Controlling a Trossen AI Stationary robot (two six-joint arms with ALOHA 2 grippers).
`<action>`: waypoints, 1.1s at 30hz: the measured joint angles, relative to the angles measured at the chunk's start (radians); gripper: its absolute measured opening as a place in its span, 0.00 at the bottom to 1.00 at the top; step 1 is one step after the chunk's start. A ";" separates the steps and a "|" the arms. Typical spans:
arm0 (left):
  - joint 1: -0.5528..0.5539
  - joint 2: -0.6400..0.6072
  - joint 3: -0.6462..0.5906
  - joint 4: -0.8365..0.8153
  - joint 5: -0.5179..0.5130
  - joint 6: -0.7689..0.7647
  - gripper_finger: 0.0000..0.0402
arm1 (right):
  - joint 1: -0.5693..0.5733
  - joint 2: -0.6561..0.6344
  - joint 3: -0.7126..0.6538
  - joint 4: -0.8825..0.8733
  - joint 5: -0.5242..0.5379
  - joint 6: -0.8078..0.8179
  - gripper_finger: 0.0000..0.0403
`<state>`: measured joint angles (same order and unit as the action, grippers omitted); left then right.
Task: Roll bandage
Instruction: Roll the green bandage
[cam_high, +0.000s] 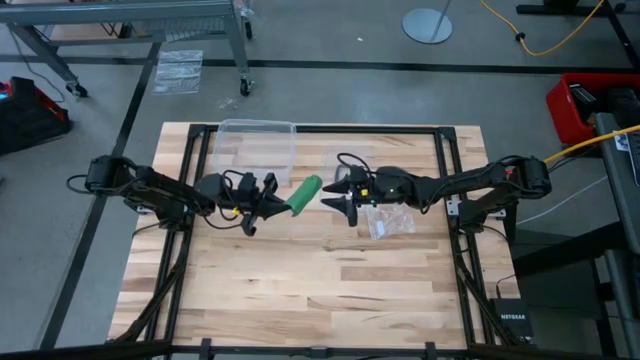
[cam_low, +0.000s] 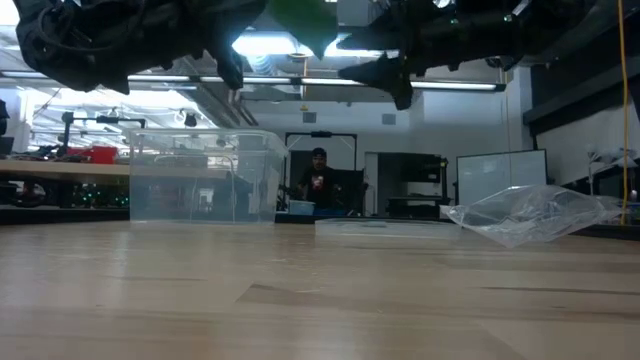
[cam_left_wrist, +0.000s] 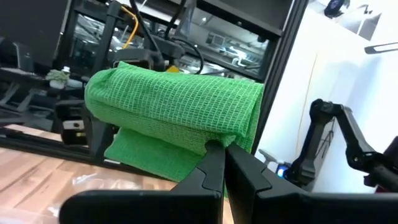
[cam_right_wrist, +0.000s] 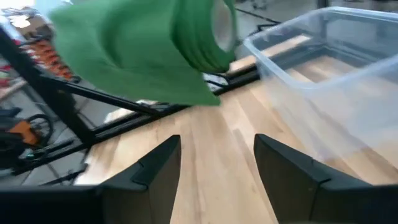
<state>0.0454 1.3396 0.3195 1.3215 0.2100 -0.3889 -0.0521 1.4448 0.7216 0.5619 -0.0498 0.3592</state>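
Above the table centre, left claw clamped on rolled green bandage, right claw half open, empty

Grey floor; ceiling strip lights; whiteboard behind.

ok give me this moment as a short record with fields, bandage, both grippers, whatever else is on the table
bandage: green roll with a loose flap, held up off the table
left gripper: fingers shut on the flap of the bandage
right gripper: fingers open, facing the roll's end, not touching it
clear plastic bin: on the table behind the grippers
clear plastic bag: lying on the table under the right arm
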 joint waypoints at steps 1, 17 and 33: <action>-0.004 0.000 0.000 0.000 0.000 0.001 0.00 | 0.000 0.000 0.000 0.019 -0.020 0.000 0.52; -0.048 0.000 0.000 0.009 0.000 0.023 0.00 | 0.000 0.001 -0.001 0.123 -0.049 0.000 0.52; -0.048 0.000 0.000 0.029 0.000 0.045 0.00 | 0.000 0.130 -0.001 0.317 -0.087 0.030 0.52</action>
<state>-0.0025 1.3396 0.3195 1.3502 0.2100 -0.3439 -0.0517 1.5747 0.7204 0.8785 -0.1368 0.3893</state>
